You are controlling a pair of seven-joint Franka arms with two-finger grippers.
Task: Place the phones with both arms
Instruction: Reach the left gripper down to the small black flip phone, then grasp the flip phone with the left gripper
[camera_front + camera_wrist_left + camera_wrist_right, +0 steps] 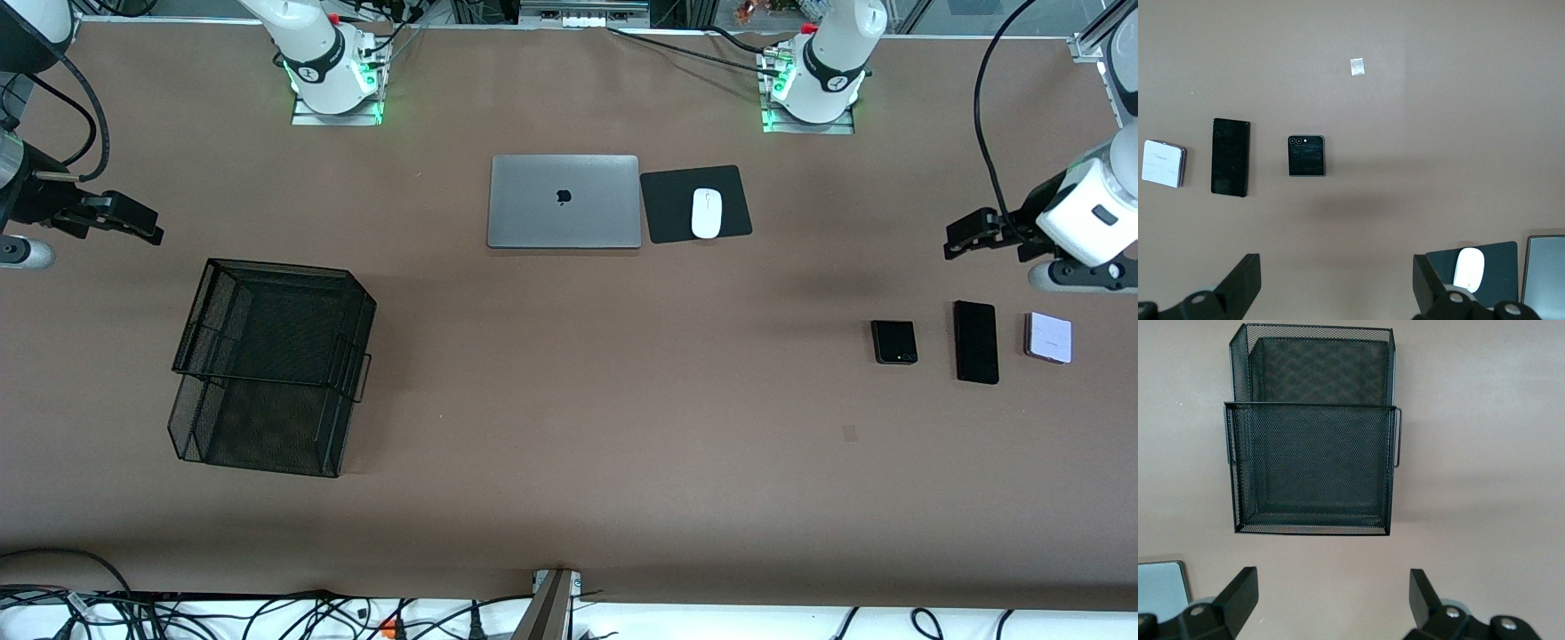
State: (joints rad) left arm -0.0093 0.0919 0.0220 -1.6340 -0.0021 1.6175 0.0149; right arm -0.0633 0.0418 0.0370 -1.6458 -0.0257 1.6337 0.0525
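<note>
Three phones lie in a row toward the left arm's end of the table: a small squarish black one (893, 342), a long slim black slab (975, 341) and a small pale lavender one (1048, 337). In the left wrist view they show as the small black phone (1306, 156), the slab (1230, 157) and the lavender phone (1163, 163). My left gripper (962, 238) (1337, 280) is open and empty, over bare table just on the bases' side of the row. My right gripper (142, 227) (1333, 597) is open and empty, over the table at the right arm's end.
A black wire-mesh two-tier tray (258, 440) (1311, 405) stands toward the right arm's end. A closed silver laptop (564, 201) and a white mouse (706, 212) on a black pad (667, 209) lie mid-table near the bases. A small tape mark (849, 433) is on the table.
</note>
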